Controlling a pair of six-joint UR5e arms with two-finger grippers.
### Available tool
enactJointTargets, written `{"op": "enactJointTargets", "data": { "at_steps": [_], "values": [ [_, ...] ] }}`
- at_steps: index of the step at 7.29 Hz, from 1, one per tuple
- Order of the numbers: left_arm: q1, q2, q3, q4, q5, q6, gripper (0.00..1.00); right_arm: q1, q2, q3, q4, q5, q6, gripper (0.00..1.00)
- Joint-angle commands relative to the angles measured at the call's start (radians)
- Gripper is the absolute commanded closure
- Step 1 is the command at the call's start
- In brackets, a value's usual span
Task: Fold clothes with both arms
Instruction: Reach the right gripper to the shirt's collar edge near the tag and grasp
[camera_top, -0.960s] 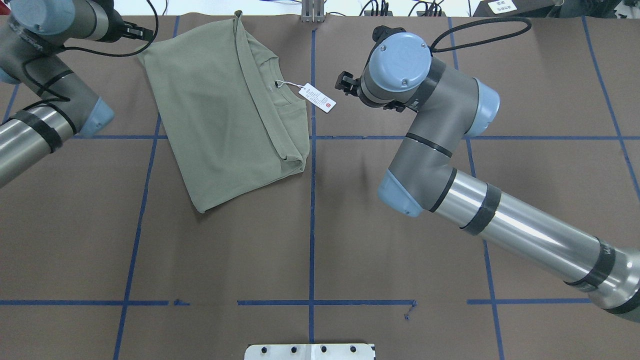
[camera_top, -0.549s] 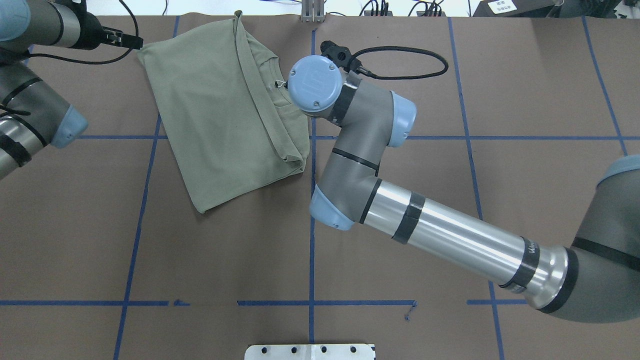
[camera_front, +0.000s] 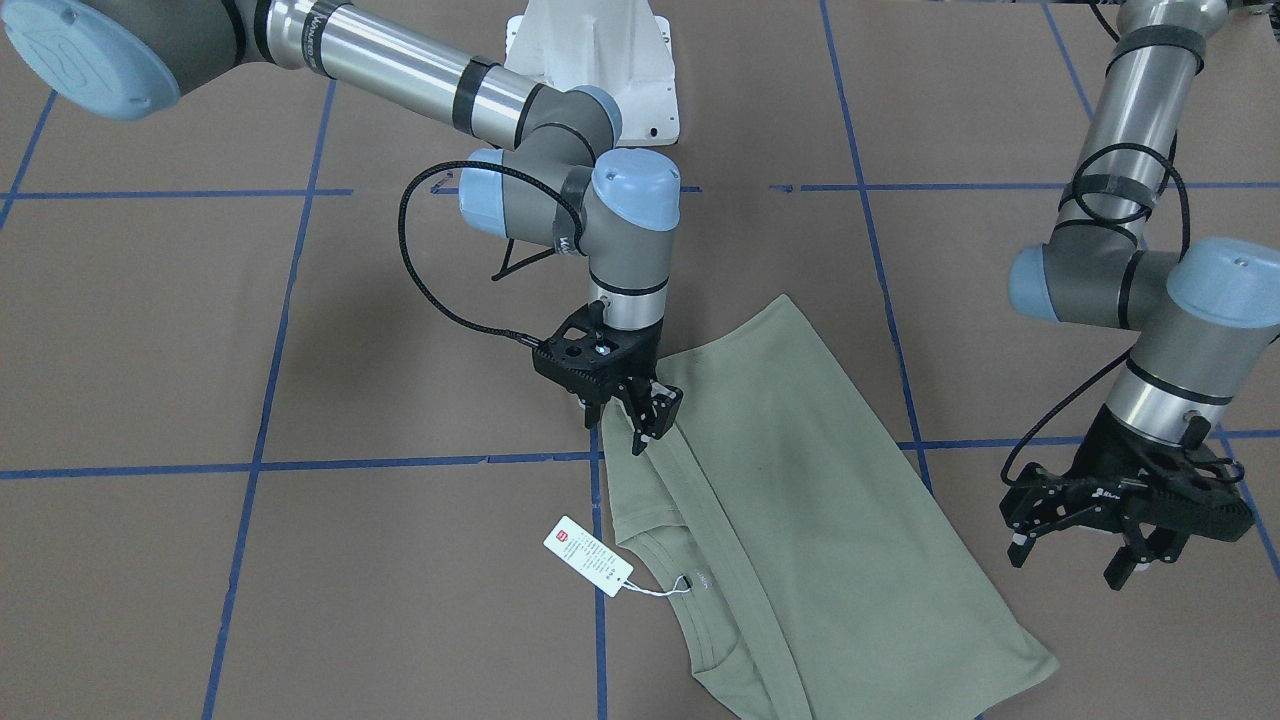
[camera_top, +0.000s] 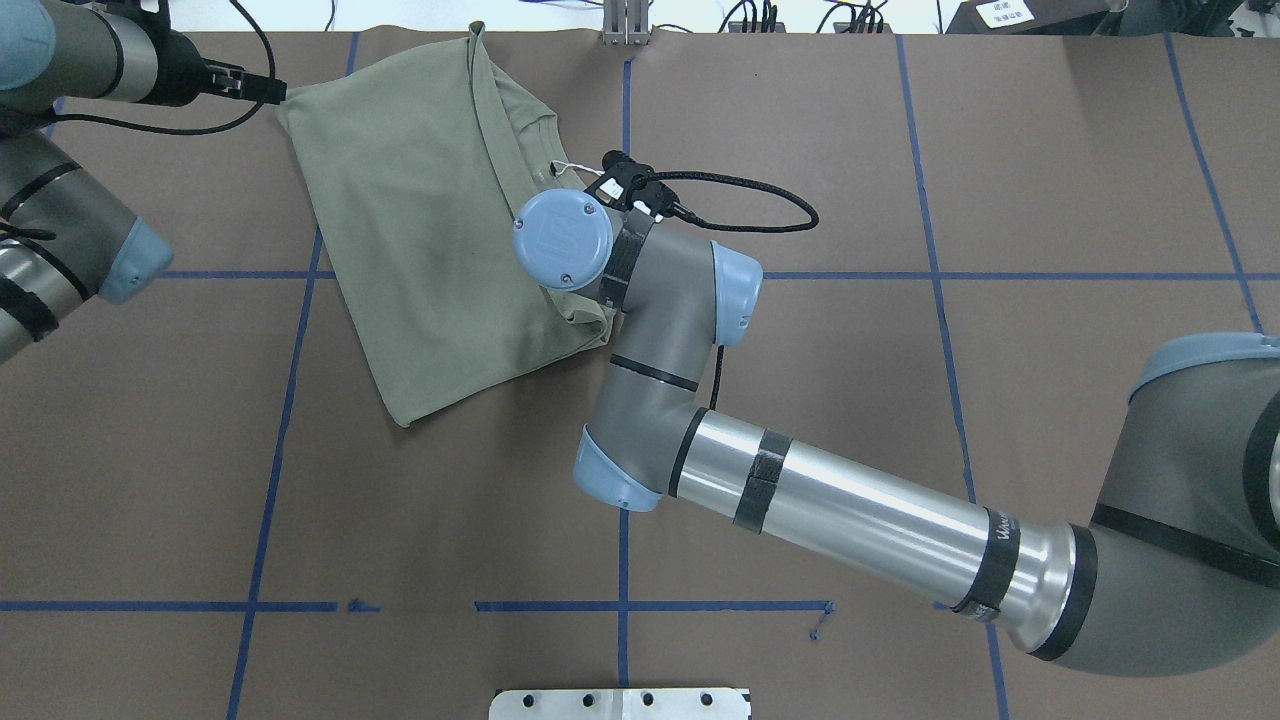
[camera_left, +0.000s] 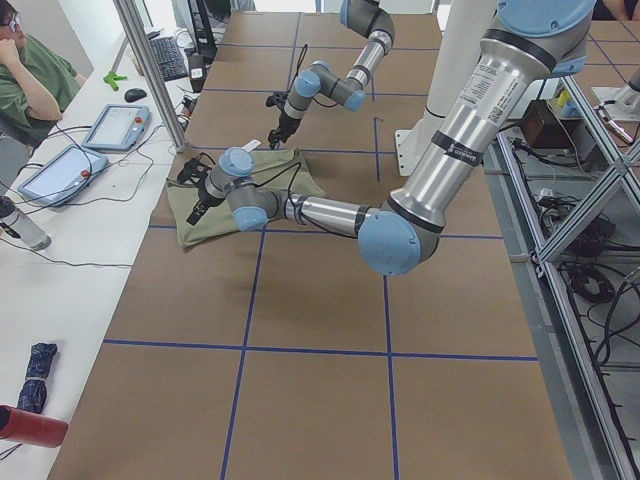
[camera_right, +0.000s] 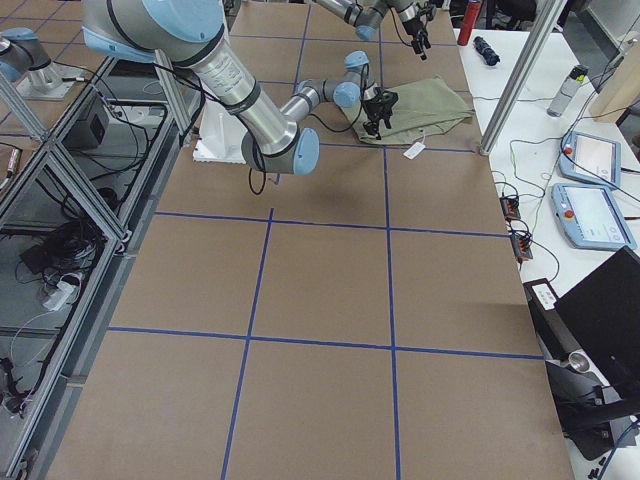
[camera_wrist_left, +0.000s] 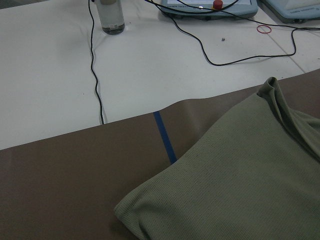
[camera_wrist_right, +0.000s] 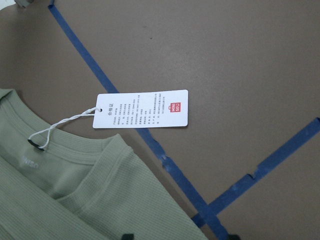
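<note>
The right end effector (camera_front: 628, 425) hangs released, fingers spread at a corner of the folded shirt (camera_front: 800, 500). I cannot tell if it touches the cloth, and from overhead the right arm (camera_top: 650, 310) hides it. The left end effector (camera_front: 1070, 560), also released, hovers beside the shirt, which lies on the worktop (camera_front: 300, 330) and is cut off at the front view's bottom edge.

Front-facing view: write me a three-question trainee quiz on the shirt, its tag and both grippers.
1. True or false: the white hang tag lies on top of the shirt.
2. Pick one. The right gripper is: A at the shirt's edge; B directly over the hang tag; C above the robot's base.
3. Fill in: the left gripper hovers beside the shirt, apart from it, with its jaws ____.
Key: 1 false; 2 A; 3 open.
</note>
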Motion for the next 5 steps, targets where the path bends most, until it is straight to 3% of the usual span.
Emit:
{"op": "enactJointTargets", "data": {
  "at_steps": [1, 3, 5],
  "values": [
    [0.004, 0.0, 0.002, 0.0, 0.001, -0.001, 0.0, -0.018, -0.007, -0.01, -0.003, -0.003, -0.001, 0.41],
    [0.007, 0.0, 0.004, 0.0, 0.001, 0.001, 0.0, -0.031, -0.01, -0.01, -0.005, -0.003, 0.001, 0.42],
    [0.008, 0.0, 0.005, 0.0, 0.001, -0.001, 0.0, -0.032, -0.017, -0.01, -0.005, -0.003, 0.001, 0.52]
  ]
}}
